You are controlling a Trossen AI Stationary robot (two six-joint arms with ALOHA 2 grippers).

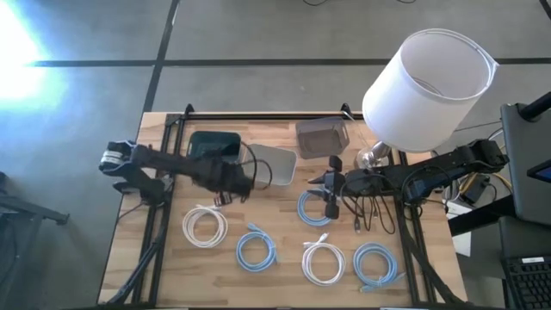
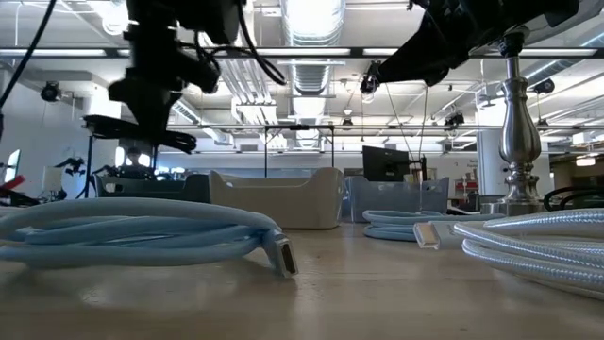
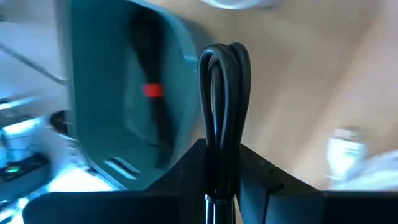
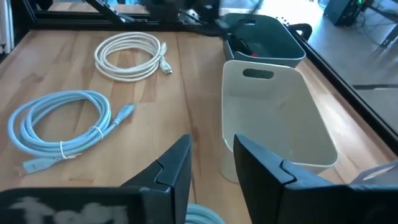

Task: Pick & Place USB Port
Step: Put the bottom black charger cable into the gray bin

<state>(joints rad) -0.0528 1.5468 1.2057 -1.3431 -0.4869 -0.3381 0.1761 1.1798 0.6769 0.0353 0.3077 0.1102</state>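
My left gripper (image 1: 231, 182) hangs above the table beside the dark green bin (image 1: 213, 145), shut on a bundled black cable (image 3: 224, 93). That bin (image 3: 118, 93) holds another dark cable with a red mark. My right gripper (image 4: 211, 168) is open and touches nothing. It hovers (image 1: 330, 188) over a blue cable coil (image 1: 312, 208) that lies flat on the table, near the beige bin (image 4: 273, 118). Flat on the wood lie a white coil (image 1: 204, 226), a blue coil (image 1: 256, 250), another white coil (image 1: 323, 263) and another blue coil (image 1: 376, 263). My left gripper pinches the black cable bundle between its two fingers, and the folded loop end (image 3: 222, 68) sticks out past the fingertips. The strands run along the fingers. In the wrist view the bundle is lifted clear of the table, in front of the green bin.
A grey bin (image 1: 323, 133) stands at the far edge. A lamp with a big white shade (image 1: 430, 82) and a metal base (image 1: 374, 157) stands behind the right arm. Loose black cable (image 1: 370, 211) lies near the right arm. Bare wood shows between the coils.
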